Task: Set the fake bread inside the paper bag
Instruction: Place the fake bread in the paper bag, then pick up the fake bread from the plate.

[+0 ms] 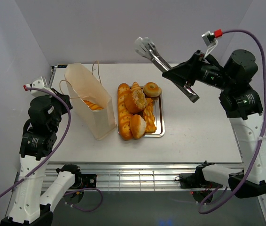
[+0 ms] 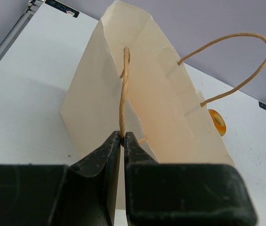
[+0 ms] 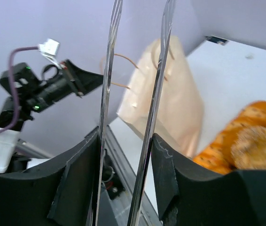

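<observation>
The paper bag (image 1: pixel 90 101) stands upright on the table's left side, mouth open, with one piece of fake bread (image 1: pixel 93 105) showing inside. My left gripper (image 2: pixel 122 136) is shut on the bag's near cord handle (image 2: pixel 123 89). More fake bread (image 1: pixel 133 110), long loaves, rolls and a bagel, is piled on the silver tray (image 1: pixel 160 123) just right of the bag. My right gripper (image 1: pixel 182 77) hangs high above the tray's far right, shut on a pair of metal tongs (image 1: pixel 149 49). The tong arms (image 3: pixel 108 70) are apart and hold nothing.
The second cord handle (image 2: pixel 236 66) loops free on the bag's far side. The bag (image 3: pixel 170 94) and some bread (image 3: pixel 246 141) show below the tongs in the right wrist view. White walls close in the table at the back and sides.
</observation>
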